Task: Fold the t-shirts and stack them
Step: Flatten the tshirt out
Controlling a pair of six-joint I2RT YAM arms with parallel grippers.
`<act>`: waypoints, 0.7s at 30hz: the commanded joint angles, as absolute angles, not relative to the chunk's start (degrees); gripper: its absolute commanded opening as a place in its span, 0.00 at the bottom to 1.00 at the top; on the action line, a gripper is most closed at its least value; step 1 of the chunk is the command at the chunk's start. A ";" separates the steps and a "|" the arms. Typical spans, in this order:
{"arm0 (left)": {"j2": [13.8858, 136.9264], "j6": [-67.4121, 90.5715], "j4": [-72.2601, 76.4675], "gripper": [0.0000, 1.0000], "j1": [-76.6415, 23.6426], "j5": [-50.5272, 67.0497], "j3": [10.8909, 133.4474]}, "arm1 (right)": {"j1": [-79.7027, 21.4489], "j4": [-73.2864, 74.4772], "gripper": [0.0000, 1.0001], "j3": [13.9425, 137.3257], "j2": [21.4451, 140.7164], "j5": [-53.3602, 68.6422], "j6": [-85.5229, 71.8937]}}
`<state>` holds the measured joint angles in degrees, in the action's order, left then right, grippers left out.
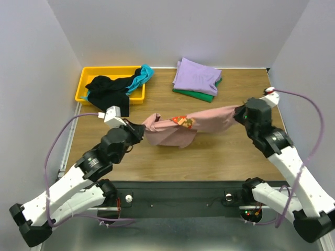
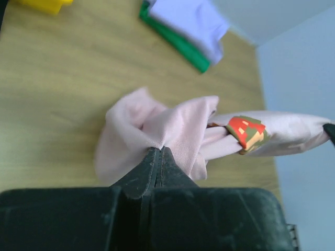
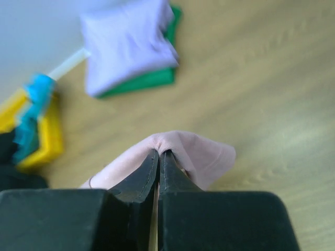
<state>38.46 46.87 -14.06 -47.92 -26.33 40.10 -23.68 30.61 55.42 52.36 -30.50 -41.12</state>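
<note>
A dusty-pink t-shirt [image 1: 178, 128] with a pixel-art print [image 2: 246, 130] hangs stretched above the table between both arms. My left gripper [image 1: 142, 129] is shut on its left end [image 2: 157, 125], the cloth bunched around the fingertips. My right gripper [image 1: 242, 112] is shut on the right end [image 3: 199, 154]. A folded lavender t-shirt [image 1: 196, 76] lies on a folded green one [image 1: 196, 95] at the back centre. Black [image 1: 107, 89] and teal [image 1: 141, 77] t-shirts lie crumpled in the bin.
A yellow plastic bin [image 1: 84, 86] stands at the back left corner of the wooden table [image 1: 220, 157]. White walls close in the back and both sides. A dark rail with the arm bases runs along the near edge.
</note>
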 commanded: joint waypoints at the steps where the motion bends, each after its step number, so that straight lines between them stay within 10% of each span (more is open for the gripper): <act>1: 33.06 42.46 -13.80 0.00 -47.81 -31.64 46.56 | -23.64 34.54 0.00 64.32 46.85 -36.91 -35.78; 11: 22.77 37.98 -11.43 0.00 -47.90 -32.52 55.02 | -23.47 39.98 0.00 83.93 43.07 -25.76 -28.22; 21: 35.82 39.37 -8.61 0.00 -47.73 -41.02 54.67 | -23.56 42.54 0.00 76.49 47.88 -36.02 -32.34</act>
<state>28.62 39.83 -11.18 -48.38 -30.57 53.74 -24.43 41.65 81.34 43.64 -24.29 -31.38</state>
